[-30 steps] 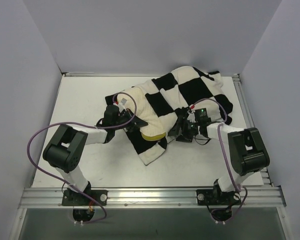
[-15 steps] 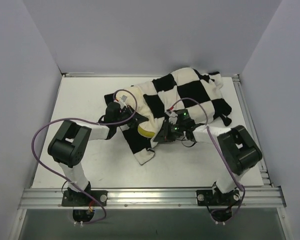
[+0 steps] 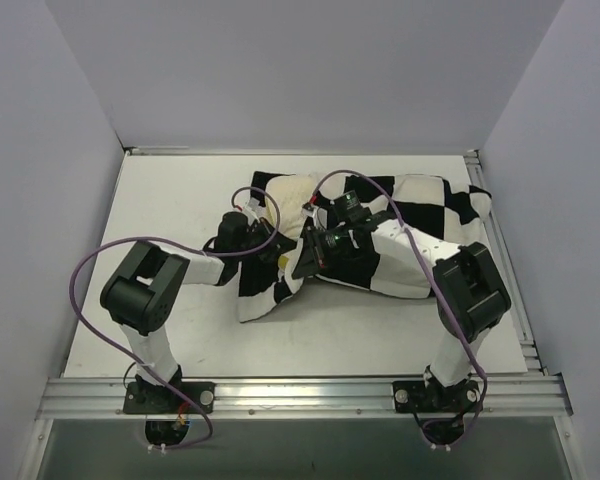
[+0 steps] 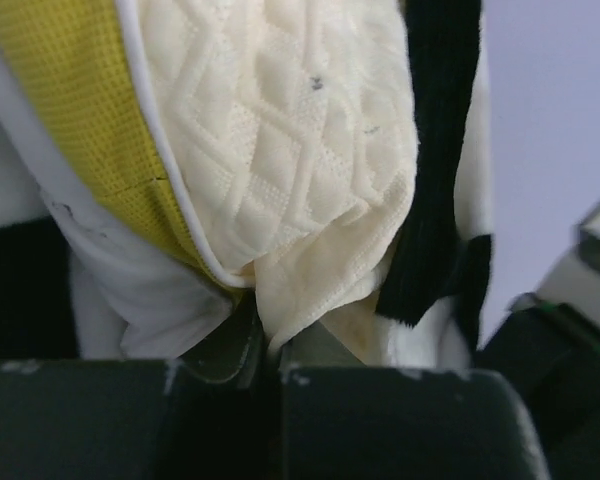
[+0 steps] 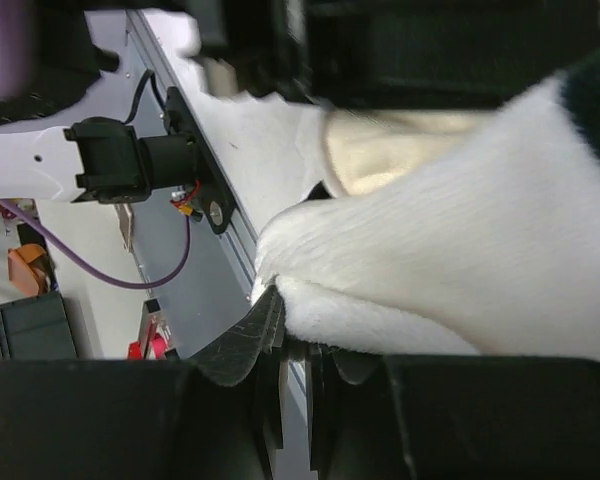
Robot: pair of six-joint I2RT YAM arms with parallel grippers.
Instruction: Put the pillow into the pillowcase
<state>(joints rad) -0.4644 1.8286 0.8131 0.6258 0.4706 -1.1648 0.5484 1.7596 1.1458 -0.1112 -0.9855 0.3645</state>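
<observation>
A white flat table (image 3: 160,190) has a metal rail (image 3: 300,392) at its near edge. Purple cables (image 3: 85,275) loop by the arms. The right arm (image 3: 470,290) lies across the soft black-and-white checkered pillowcase (image 3: 420,215) in the middle of the table. The cream quilted pillow (image 3: 285,195) with a yellow side pokes out at its left end. The left gripper (image 4: 270,345) pinches the pillow's corner, and the right gripper (image 5: 290,340) pinches the pillowcase's fuzzy white edge

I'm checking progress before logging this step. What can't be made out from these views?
- Top view: how far the pillow sits inside the pillowcase; the checkered fabric covers it.
- Left wrist view: the pillow's far end, cut off by the frame edge.
- Right wrist view: the pillowcase's opening; its white pile, pinched in the right gripper, covers much of the frame's right side.
</observation>
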